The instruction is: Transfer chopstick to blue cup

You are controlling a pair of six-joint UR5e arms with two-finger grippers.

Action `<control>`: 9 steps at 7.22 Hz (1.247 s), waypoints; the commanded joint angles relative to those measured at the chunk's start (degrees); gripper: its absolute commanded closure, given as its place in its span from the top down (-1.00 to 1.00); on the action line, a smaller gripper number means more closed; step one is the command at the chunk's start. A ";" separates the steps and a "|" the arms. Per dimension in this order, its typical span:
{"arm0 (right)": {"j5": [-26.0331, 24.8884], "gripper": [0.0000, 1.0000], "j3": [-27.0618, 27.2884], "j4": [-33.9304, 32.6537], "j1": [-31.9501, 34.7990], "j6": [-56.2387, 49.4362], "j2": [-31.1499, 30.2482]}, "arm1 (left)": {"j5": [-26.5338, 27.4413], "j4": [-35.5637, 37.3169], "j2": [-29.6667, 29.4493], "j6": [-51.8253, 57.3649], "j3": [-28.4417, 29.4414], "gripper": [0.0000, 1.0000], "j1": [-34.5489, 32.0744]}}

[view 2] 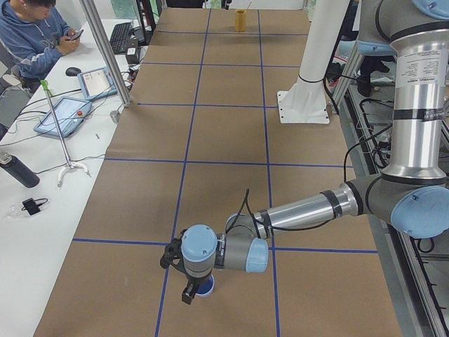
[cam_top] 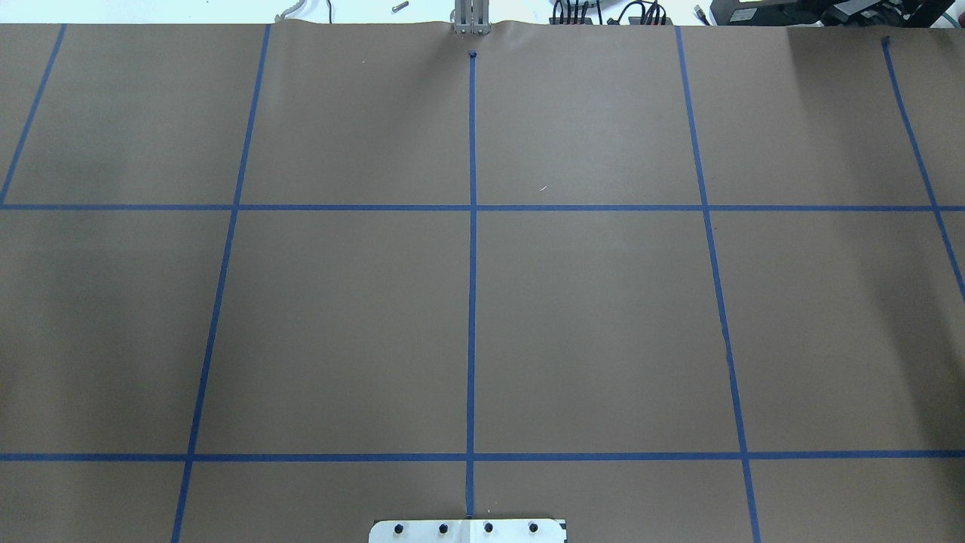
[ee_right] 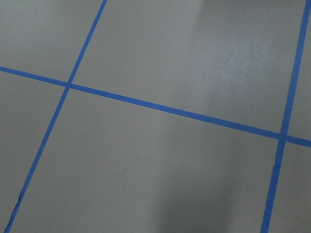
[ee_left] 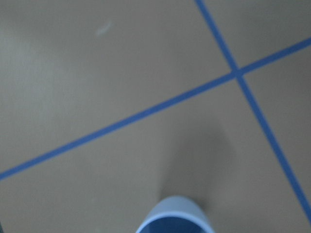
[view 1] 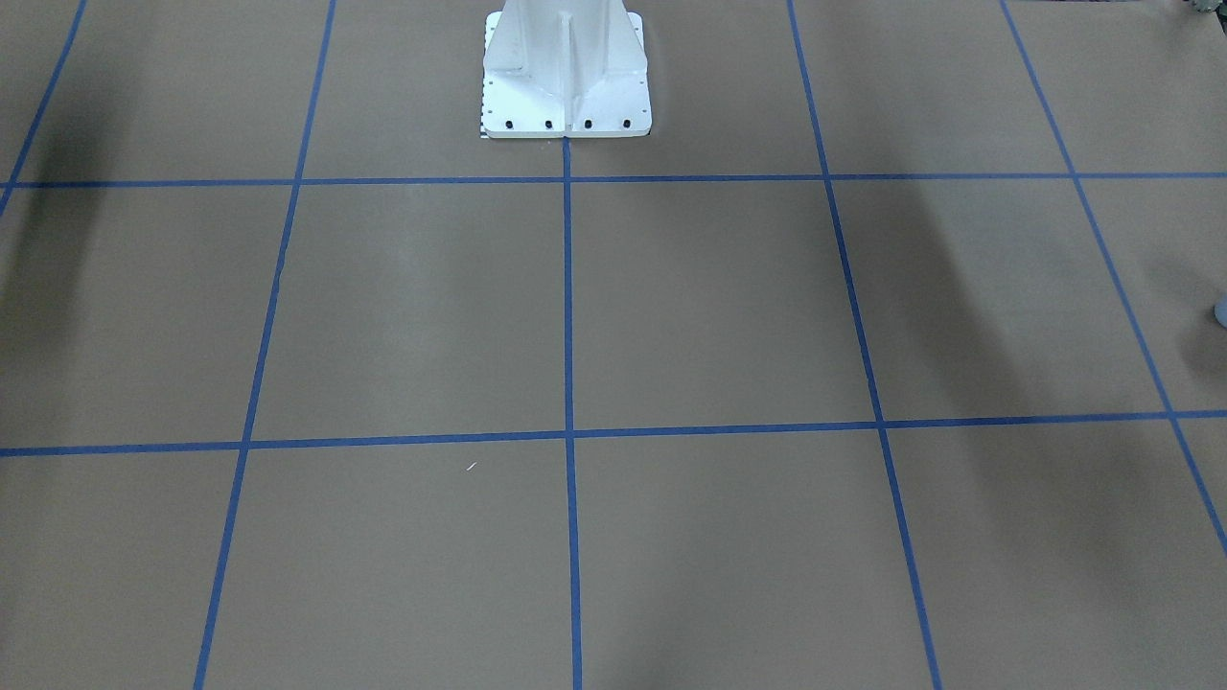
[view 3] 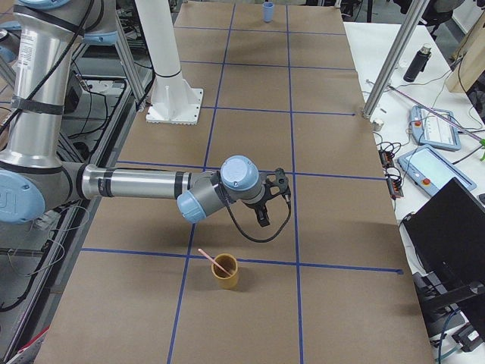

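Observation:
A pale-pink chopstick [view 3: 208, 256] leans in a tan cup [view 3: 224, 271] at the near end of the table in the exterior right view. My right gripper [view 3: 265, 206] hangs above the table just behind that cup, apart from it. The blue cup [view 2: 205, 286] stands at the table's other end, directly under my left gripper [view 2: 184, 279]. Its rim [ee_left: 175, 218] shows at the bottom of the left wrist view. The blue cup [view 3: 267, 10] also appears small and far off in the exterior right view. Both grippers are open.
The table is brown paper with a blue tape grid [cam_top: 472, 207]. The white robot base [view 1: 566, 72] stands at mid-table. A seated person [view 2: 31, 35], tablets [view 2: 63, 116] and a dark bottle [view 2: 17, 170] are on the side bench. A metal post [view 2: 105, 53] stands at the table's edge.

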 commanded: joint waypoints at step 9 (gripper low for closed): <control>-0.13 1.00 -0.77 -0.15 -0.59 0.02 0.00 | -2.68 0.47 -5.60 -1.83 8.33 0.95 -1.97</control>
